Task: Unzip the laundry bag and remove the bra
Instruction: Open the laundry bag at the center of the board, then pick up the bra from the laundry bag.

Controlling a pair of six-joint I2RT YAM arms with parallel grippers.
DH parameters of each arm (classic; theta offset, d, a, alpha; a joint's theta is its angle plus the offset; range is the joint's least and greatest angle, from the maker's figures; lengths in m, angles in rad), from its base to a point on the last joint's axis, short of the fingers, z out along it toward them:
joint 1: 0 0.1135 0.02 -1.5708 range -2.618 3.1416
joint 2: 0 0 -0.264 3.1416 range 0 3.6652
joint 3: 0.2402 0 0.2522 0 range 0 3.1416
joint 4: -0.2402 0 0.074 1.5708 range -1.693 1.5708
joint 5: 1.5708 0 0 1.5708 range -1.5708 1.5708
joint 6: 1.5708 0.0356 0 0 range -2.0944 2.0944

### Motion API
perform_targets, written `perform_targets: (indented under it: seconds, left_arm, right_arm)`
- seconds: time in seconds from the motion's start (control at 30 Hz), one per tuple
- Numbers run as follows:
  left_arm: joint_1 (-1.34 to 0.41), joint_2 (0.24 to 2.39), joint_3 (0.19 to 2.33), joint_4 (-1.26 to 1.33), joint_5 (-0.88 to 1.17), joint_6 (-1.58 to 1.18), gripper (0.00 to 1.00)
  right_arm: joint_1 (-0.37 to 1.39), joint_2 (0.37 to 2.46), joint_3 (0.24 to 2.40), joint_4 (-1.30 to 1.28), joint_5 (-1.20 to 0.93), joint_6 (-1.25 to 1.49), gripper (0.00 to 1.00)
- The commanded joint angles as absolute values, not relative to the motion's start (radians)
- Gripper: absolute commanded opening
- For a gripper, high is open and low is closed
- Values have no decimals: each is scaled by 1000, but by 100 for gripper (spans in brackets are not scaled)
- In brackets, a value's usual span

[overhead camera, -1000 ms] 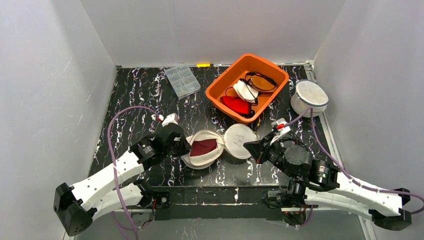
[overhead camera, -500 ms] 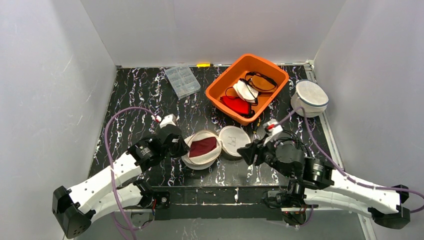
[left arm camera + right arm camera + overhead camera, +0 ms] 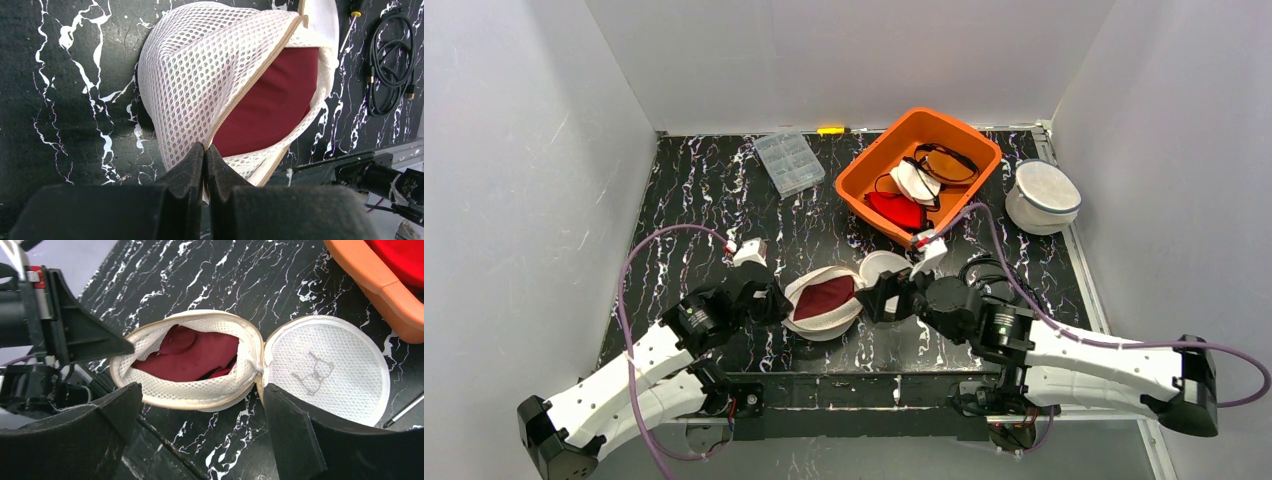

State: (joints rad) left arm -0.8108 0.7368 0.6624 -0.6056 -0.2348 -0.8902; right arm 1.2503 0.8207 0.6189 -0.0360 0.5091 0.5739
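Top external view puts the laundry bag [image 3: 821, 322] near the front edge of the table [image 3: 704, 190], between the two grippers. It is unzipped like a clamshell with its round lid [image 3: 885, 268] folded out to the right, so bag and lid together run left to right, the lid end angled slightly toward the far side. Its mouth gapes upward with the dark red bra [image 3: 829, 296] inside. The left gripper [image 3: 205, 148] has its fingers pressed together on the mesh rim at the bag's left end, while the right gripper [image 3: 877, 298] hangs with fingers spread wide, over the hinge and lid.
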Motion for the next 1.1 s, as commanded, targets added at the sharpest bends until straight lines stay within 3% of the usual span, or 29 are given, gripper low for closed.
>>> perform_targets:
  seconds: [0.0,0.27,0.4,0.77,0.87,1.07]
  left_arm:
    - [-812,723,645,-594,-188,-840,3]
    - [-812,670,612,-579,-148,-829,5]
    - [-813,630,604,-601,-153,-832,6]
    - [-812,606,595,-627,-162,-832,9]
    - [-813,613,601,-633,-170,-830,8]
    - [-811,626,598,-632,-171,-831,8]
  right_arm:
    - [1249,939,684,41,538,577,99]
    - [1140,1093,716,53,443,621,99]
    - [1056,1138,707,124,324,611,92]
    - [1055,1290,778,172,289,540,85]
    - [1053,1327,800,132,313,529,74]
    - [1053,1300,748,114,340,535,36]
